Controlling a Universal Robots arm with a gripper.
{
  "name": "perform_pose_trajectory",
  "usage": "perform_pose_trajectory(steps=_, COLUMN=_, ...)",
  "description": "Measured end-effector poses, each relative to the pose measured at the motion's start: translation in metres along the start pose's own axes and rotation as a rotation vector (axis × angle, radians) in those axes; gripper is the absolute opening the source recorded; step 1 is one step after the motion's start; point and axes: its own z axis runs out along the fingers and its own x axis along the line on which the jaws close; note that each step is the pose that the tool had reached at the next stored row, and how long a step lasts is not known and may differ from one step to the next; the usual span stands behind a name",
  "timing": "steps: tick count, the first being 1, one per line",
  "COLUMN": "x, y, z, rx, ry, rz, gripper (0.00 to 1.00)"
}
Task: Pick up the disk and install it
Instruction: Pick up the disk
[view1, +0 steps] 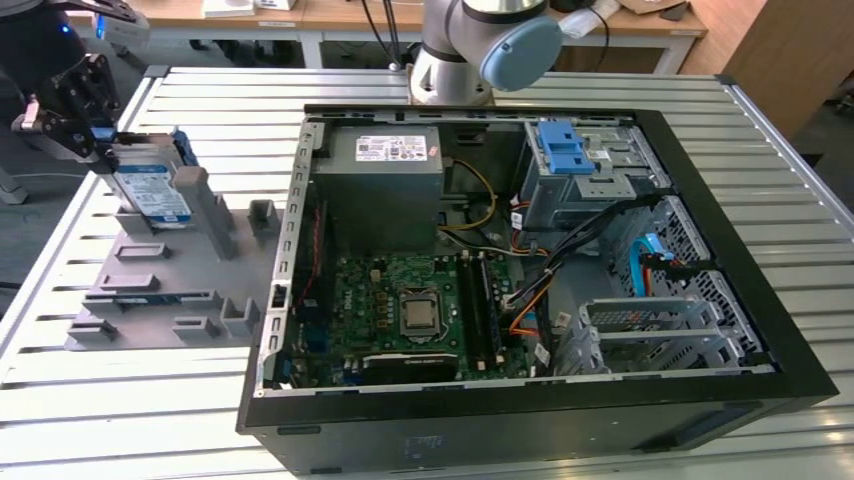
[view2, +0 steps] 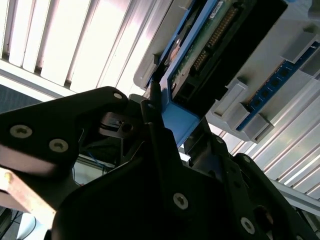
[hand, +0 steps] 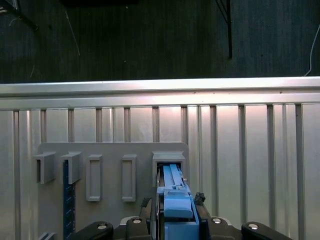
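Observation:
The disk (view1: 150, 192), a silver hard drive with a white-and-blue label and blue side rails, stands on edge in a slot of the grey holder plate (view1: 174, 285) at the exterior view's left. My black gripper (view1: 104, 152) sits at its upper end, shut on the disk. In the first wrist view the disk's blue rail (hand: 175, 197) lies between the gripper (hand: 178, 212) fingers, above a rectangular slot of the holder. In the second wrist view the disk (view2: 210, 45) shows its circuit-board side, its blue end bracket clamped in the gripper (view2: 165, 117).
An open black computer case (view1: 747, 250) fills the middle of the slatted metal table (view1: 160, 420). Inside are a grey power supply box (view1: 394, 190), a motherboard (view1: 400, 310) and a drive cage with a blue latch (view1: 566, 148). The arm's base (view1: 461, 60) stands behind the case.

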Motion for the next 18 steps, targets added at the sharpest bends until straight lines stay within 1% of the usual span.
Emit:
perform_pose_trajectory(steps=8, x=0.0000, y=0.0000, z=0.0000, rx=0.0000, ry=0.0000, rz=0.000, gripper=0.44)
perform_pose_trajectory(steps=9, x=0.0000, y=0.0000, z=0.0000, rx=-0.0001, ry=0.0000, rz=0.000, gripper=0.42)
perform_pose_trajectory(steps=10, x=0.0000, y=0.0000, z=0.0000, rx=-0.0001, ry=0.0000, rz=0.000, gripper=0.36)
perform_pose_trajectory(steps=18, x=0.0000, y=0.0000, z=0.0000, rx=-0.0001, ry=0.0000, rz=0.000, gripper=0.36)
